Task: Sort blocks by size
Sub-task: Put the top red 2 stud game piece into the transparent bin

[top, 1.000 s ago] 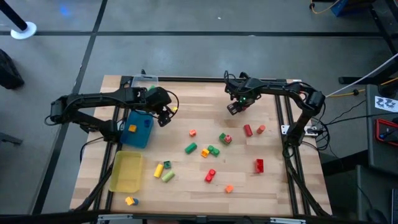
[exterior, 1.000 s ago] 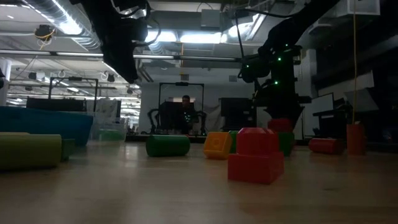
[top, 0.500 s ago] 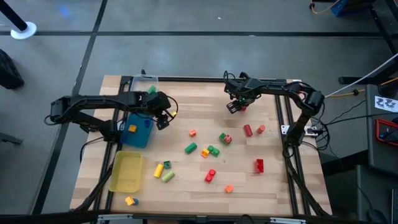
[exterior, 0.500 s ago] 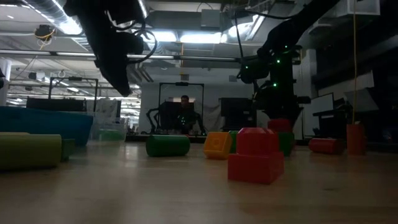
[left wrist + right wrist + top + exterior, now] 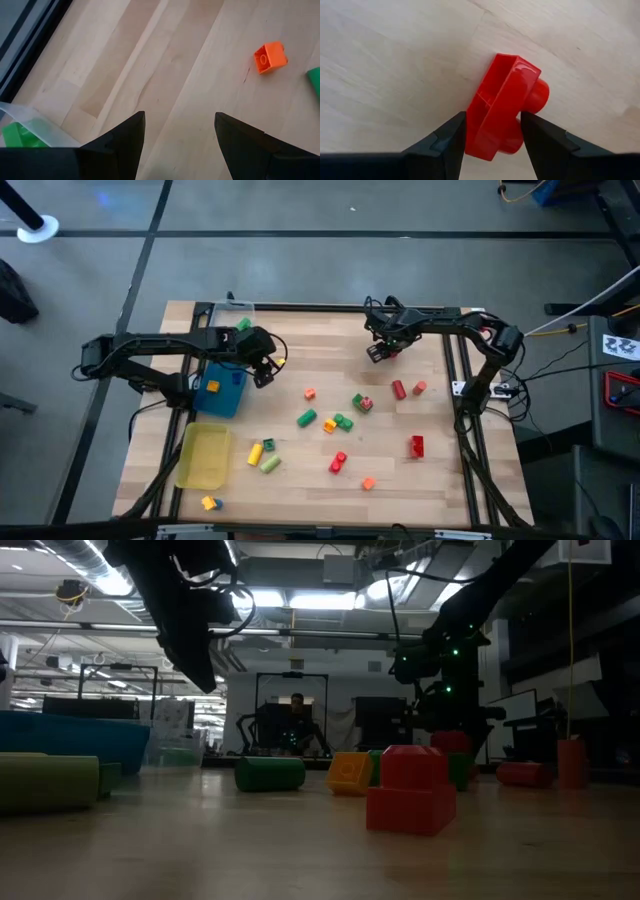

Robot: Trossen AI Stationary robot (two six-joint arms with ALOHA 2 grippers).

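The right gripper (image 5: pixel 492 131) is open over a red studded brick (image 5: pixel 506 106) on the table, its two dark fingers (image 5: pixel 442 142) not yet closed on the piece, with bare wood behind it. From above, this gripper (image 5: pixel 378 350) sits over the far middle of the wooden table (image 5: pixel 440 480), its arm reaching in from the right rail.

The left gripper (image 5: pixel 179 131) has its jaws spread wide with nothing between them, only bare planks. Past its fingers lies a small orange cube (image 5: pixel 270 57) with one stud, well apart from the tips, and a green piece (image 5: pixel 314 80) shows at the edge. A clear tray (image 5: pixel 37 127) holding a green block (image 5: pixel 17 136) lies close beside one finger. In the high view this gripper (image 5: pixel 264 373) hovers just beside the blue tray (image 5: pixel 222 388), which carries an orange and blue piece (image 5: pixel 211 386); the yellow tray (image 5: pixel 204 457) lies nearer the front edge.

The remaining blocks are scattered over the table's middle: the orange cube (image 5: pixel 310 393), a green cylinder (image 5: pixel 306 418), a green and orange cluster (image 5: pixel 339 422), a green and red piece (image 5: pixel 362 403), a red cylinder (image 5: pixel 398 389), a small orange cylinder (image 5: pixel 420 388), a red brick (image 5: pixel 416 446), a small red piece (image 5: pixel 338 462), a yellow and green pair (image 5: pixel 262 454), and an orange block (image 5: pixel 368 483). One yellow piece (image 5: pixel 209 503) lies at the front left corner.
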